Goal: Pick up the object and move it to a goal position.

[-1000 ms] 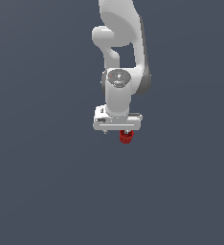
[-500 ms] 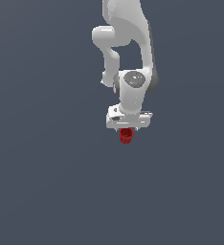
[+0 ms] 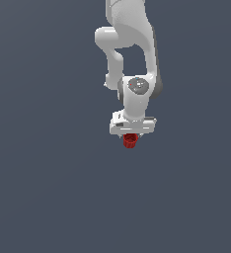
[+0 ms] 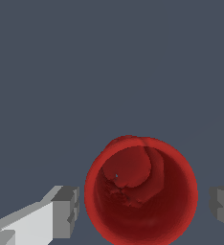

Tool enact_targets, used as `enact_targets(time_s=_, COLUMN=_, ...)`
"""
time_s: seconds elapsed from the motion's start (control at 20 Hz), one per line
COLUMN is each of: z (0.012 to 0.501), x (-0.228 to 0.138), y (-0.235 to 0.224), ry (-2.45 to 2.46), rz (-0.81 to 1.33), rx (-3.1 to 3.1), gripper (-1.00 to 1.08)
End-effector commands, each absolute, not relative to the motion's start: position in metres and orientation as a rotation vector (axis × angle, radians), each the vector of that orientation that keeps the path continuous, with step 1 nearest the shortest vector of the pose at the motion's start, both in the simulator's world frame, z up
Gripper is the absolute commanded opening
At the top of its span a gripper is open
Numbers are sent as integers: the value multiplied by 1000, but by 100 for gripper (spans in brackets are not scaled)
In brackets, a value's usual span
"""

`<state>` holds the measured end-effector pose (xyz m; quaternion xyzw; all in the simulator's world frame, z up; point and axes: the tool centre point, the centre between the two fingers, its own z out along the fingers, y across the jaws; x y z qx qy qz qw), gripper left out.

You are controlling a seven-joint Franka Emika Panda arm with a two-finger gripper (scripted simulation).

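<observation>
Your gripper point(image 3: 131, 134) has swung over the last second — the white hand that sat squarely above the red cup point(image 3: 130, 141) is now turned and shifted toward the exterior view's right, and the cup has stayed in place, so you are reaching rather than carrying; the cup sits directly beneath the hand, clear of anything else in the grey scene. In the wrist view you look straight down into the hollow cup point(image 4: 141, 191); one grey finger point(image 4: 66, 211) stands just beside its wall with a sliver of gap, the other is at the frame's edge, apart from the cup — so whether the jaws truly pinch it you cannot tell; no goal marker is visible, so judge progress cautiously.
</observation>
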<state>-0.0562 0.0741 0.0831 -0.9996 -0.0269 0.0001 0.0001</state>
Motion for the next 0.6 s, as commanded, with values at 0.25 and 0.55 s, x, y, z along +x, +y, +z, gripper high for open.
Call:
enact_targets(time_s=0.25, z=51, x=-58, y=75, ry=-86, rz=1, rx=-3140, gripper=100)
enact_targets(time_s=0.55, z=47, x=-57, y=75, ry=-86, rz=1, rx=-3140, gripper=-100)
